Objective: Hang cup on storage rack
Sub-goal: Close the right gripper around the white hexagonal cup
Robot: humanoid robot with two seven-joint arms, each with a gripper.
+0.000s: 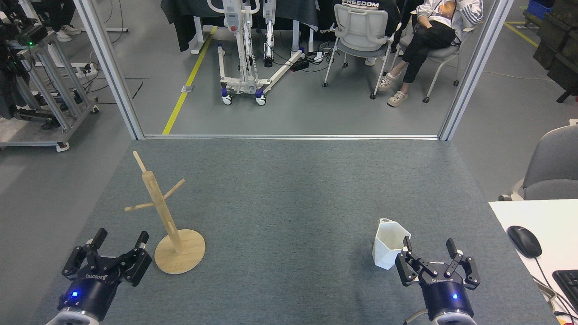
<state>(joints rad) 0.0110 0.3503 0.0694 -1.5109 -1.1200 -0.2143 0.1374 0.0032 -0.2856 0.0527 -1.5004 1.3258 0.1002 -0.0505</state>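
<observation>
A white faceted cup (388, 243) stands upright on the grey carpeted table at the right, its tab at the top left of the rim. My right gripper (429, 246) is open just to the right of the cup, its left finger close against the cup's side, nothing held. The bamboo storage rack (168, 216) stands at the left on a round disc base, with thin pegs angling out from its post. My left gripper (121, 238) is open beside the base, to its left, and holds nothing.
A white desk (533, 216) with a black mouse (524, 241) and a keyboard (568, 282) abuts the table's right edge. A grey chair (553, 167) stands behind it. Beyond the table's far edge (289, 136) are metal posts, a wheeled frame and a seated person.
</observation>
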